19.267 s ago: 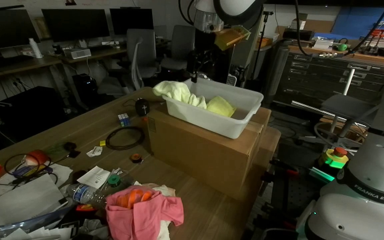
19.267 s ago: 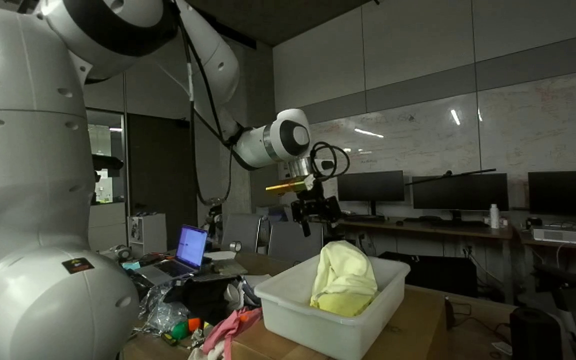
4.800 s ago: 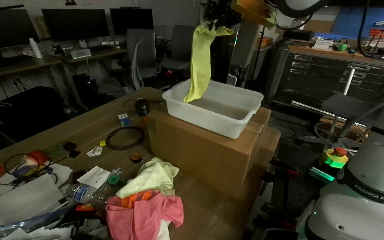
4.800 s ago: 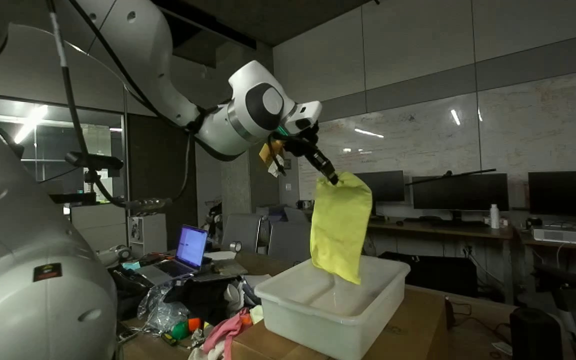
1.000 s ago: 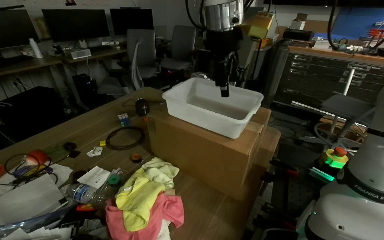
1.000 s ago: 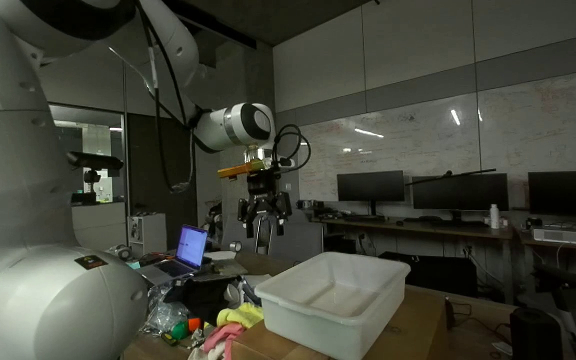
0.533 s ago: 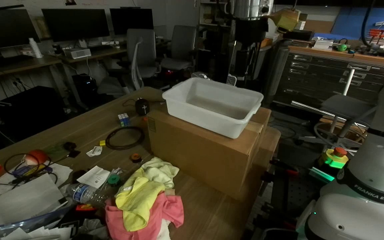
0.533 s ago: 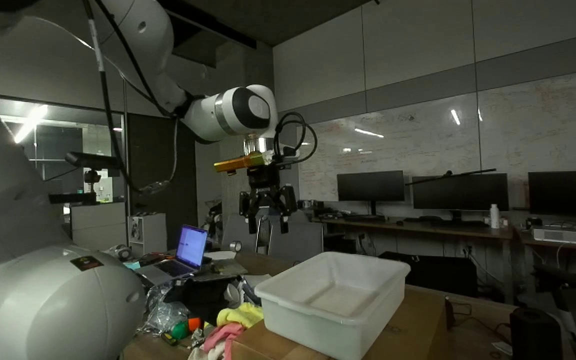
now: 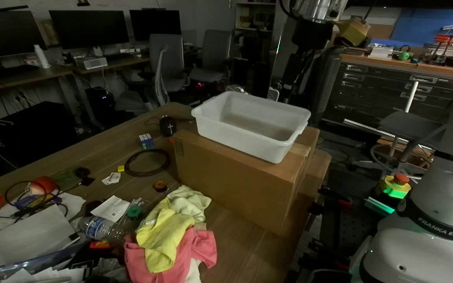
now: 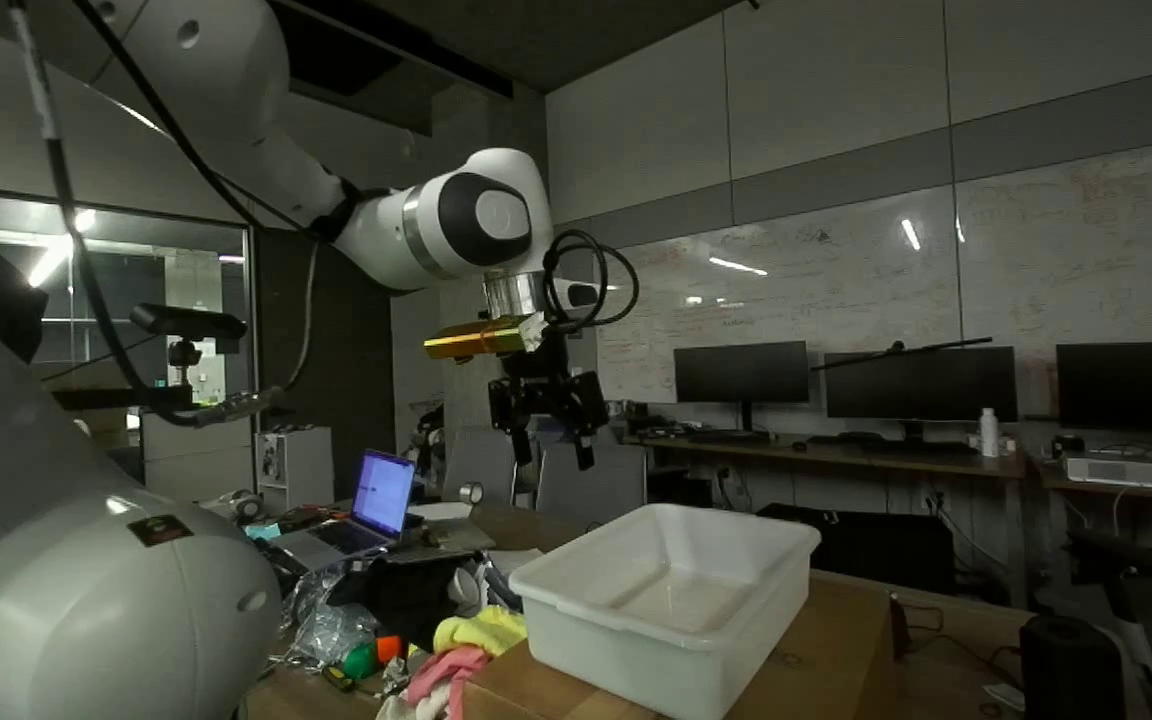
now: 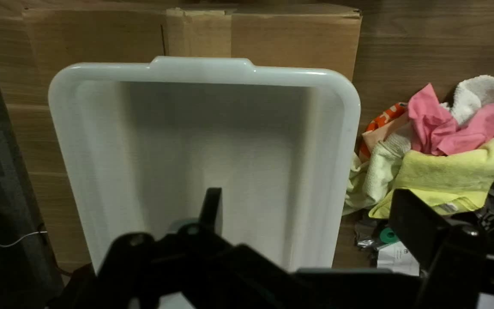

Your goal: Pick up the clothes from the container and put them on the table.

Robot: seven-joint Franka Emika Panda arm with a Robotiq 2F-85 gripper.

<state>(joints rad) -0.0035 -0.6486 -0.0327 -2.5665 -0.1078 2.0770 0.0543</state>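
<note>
Clothes are on your counter, heaped just beside the cardboard box; can't tell you whether they touch it. In an exterior view the yellow cloth tops the heap: long axis between 12-to-6 and 1-to-7, rounded end pointing 6 to 7. Under it you've got the pink cloth, showing at 3 to 4 and at 8, and the pale green cloth, sticking out at 1. Container sits upright on that box, at 1 from the heap, long axis roughly 10-to-4. Water bottle lies at 9 from the heap, puzzle cube between 11 and 12.

Your hand is released, fingers spread wide. In an exterior view it hangs at 11 from the container, fingers pointing between 5 and 6, well apart from the heap. It shows above the container rim in both exterior views.

In your wrist view the container runs 12-to-6, lipped end at 12, lower part hidden behind the hand. Heap is at 3 from it. Yellow cloth lies roughly 2-to-8 there, rounded end at 2. White cloth shows at 1 from the pink one. You see one finger across the container's inside and its mate across the yellow cloth's lower edge; can't tell you heights from that.
</note>
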